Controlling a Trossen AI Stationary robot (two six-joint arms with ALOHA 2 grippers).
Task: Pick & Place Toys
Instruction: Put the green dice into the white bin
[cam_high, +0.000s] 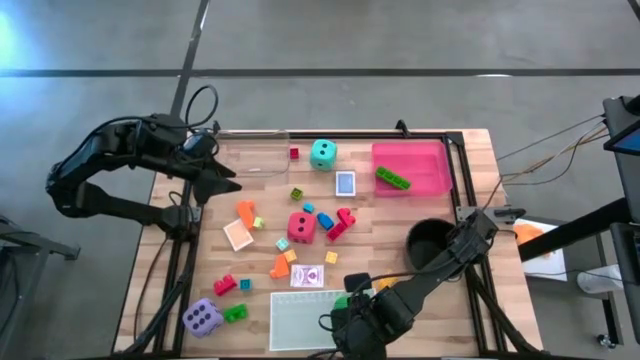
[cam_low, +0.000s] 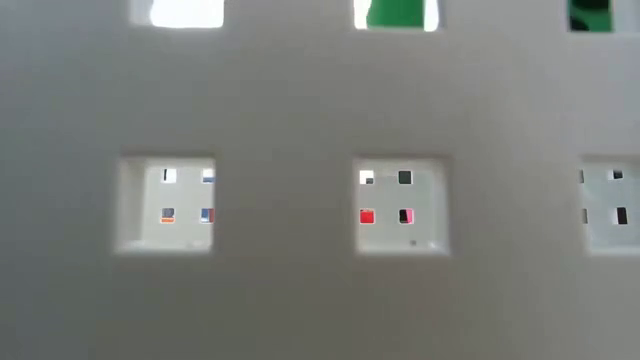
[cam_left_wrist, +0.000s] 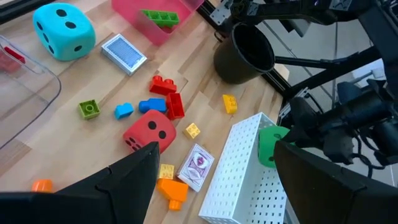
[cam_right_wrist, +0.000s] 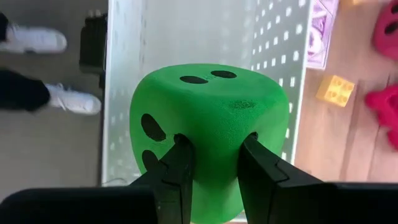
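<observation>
My right gripper (cam_right_wrist: 214, 146) is shut on the green soft die (cam_right_wrist: 208, 118) at the table's near edge, above the white perforated tray (cam_high: 300, 322). The die also shows in the left wrist view (cam_left_wrist: 268, 144). My left gripper (cam_high: 222, 180) is open and empty above the table's left side. The teal die (cam_high: 322, 153), red die (cam_high: 301, 226) and purple die (cam_high: 202, 317) rest on the wood. Small plastic blocks and playing cards (cam_high: 345, 183) lie scattered around them. My right gripper pinches the green die between its two fingers, on two opposite sides low on the die (cam_right_wrist: 214, 165). The fingertips (cam_right_wrist: 181, 144) dent the soft foam. The die is lifted clear above the white tray.
A pink tray (cam_high: 440, 180) with a green block stands at the far right. A black round pot (cam_high: 428, 242) stands at the right. A clear tray (cam_high: 255, 150) sits at the far left. The white tray's wall (cam_low: 300, 100) fills the low view. A person's shoes (cam_right_wrist: 37, 40) show beyond the near edge.
</observation>
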